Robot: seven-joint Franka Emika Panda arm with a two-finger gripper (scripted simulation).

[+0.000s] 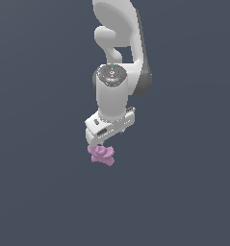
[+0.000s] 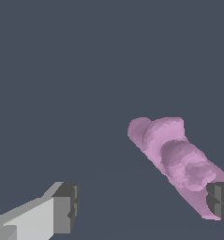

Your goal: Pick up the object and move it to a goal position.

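**Gripper hovering off-centre over object, pre-grasp**

Flat dark grey-blue background is filling both views; no desk edge, no goal marker showing anywhere.

Object (image 1: pixel 102 154) is sitting just below the gripper (image 1: pixel 101 143) in the exterior view, pink-purple and lumpy with rounded lobes, much smaller than the gripper body. Whether it is resting on a surface can't be told; no shadow or edge is showing. In the wrist view the object (image 2: pixel 176 157) is reading as a long knobbly mass running up against one dark fingertip (image 2: pixel 220 201), while the other fingertip (image 2: pixel 66 206) is standing well apart from it with bare background between.

Gripper fingers are standing wide apart, nothing clamped.

Step in hand, by my reading: lining up for the grasp. Object is looking off-centre in the finger gap, crowding one fingertip. Doing it well is likely meaning a sideways shift so the lobes are sitting midway between the fingertips before lowering and closing. Otherwise one finger may be landing on top or nudging it away. Lumpy shape may be slipping or rotating if pinched on a lobe rather than across the body.

Arm is reaching in from the exterior view's top, wrist pointing straight down, hand rotated slightly on the diagonal.
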